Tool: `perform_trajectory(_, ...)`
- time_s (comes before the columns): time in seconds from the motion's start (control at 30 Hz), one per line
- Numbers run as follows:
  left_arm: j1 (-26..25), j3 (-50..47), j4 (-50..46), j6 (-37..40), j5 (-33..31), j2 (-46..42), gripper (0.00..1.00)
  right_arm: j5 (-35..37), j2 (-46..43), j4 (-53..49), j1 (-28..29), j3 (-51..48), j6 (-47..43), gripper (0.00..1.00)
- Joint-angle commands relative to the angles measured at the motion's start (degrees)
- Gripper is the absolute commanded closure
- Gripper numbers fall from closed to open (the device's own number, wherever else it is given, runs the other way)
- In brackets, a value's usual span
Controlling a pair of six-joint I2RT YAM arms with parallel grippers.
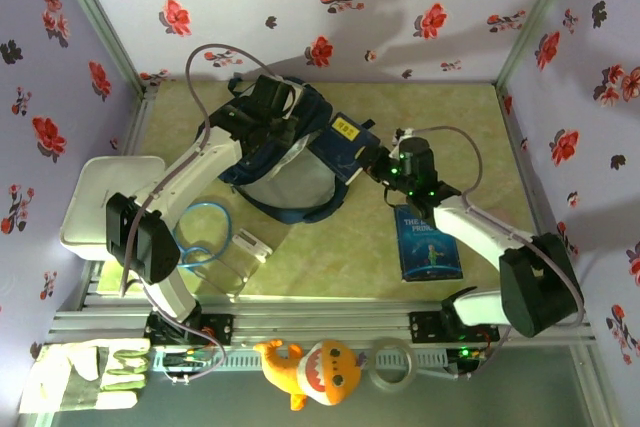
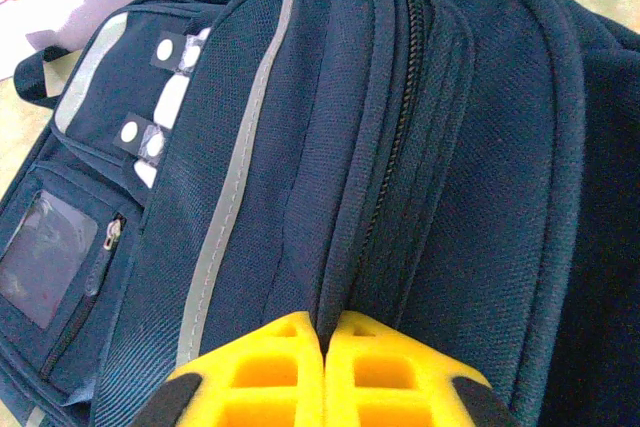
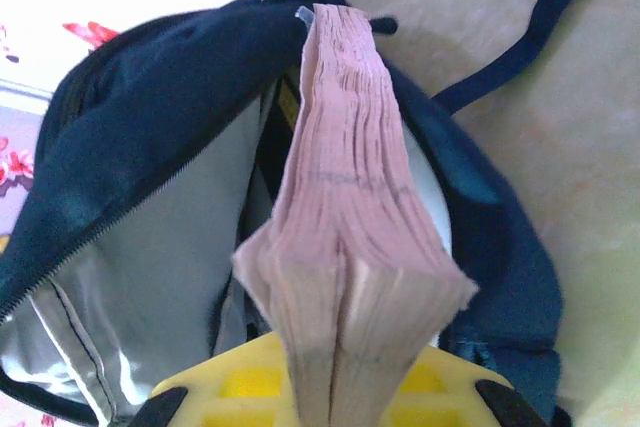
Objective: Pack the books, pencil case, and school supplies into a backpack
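We are pinching the backpack top in the fully closed left gripper. The right gripper, clamped on a book, is holding it above the right edge of the open mouth. The Little Prince is waiting on the table, unpacked.

Top view: even, soft overhead light, slightly hazy; faint arm shadows on the back wall. Left wrist view: backpack weave crisp, upper-left corner washed out. Right wrist view: upper-left corner blown white, book page edges blurred near the lens, table bright and soft.
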Motion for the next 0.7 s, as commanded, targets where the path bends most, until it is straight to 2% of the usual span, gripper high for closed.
perform_trajectory(0.0,-0.29,1.45,7.87,-1.74,2.01,-2.98,1.00,-1.36,3.12,7.80,2.67,0.42,2.64,0.97)
perform_trajectory(0.2,-0.33,1.89,7.35,-2.62,5.02,-4.68,1.00,-1.44,12.23,14.60,7.34,6.50,6.55,0.97)
perform_trajectory(0.43,-0.20,1.68,7.36,-3.75,5.38,-6.46,1.00,0.61,23.31,21.58,8.37,12.25,11.16,0.97)
perform_trajectory(0.53,-0.11,1.43,7.07,-4.41,5.95,-6.76,1.00,2.50,27.25,22.04,8.46,14.00,13.75,0.97)
perform_trajectory(0.67,-0.02,1.40,6.98,-5.17,7.11,-6.56,1.00,6.98,31.32,16.81,8.77,17.06,15.54,0.97)
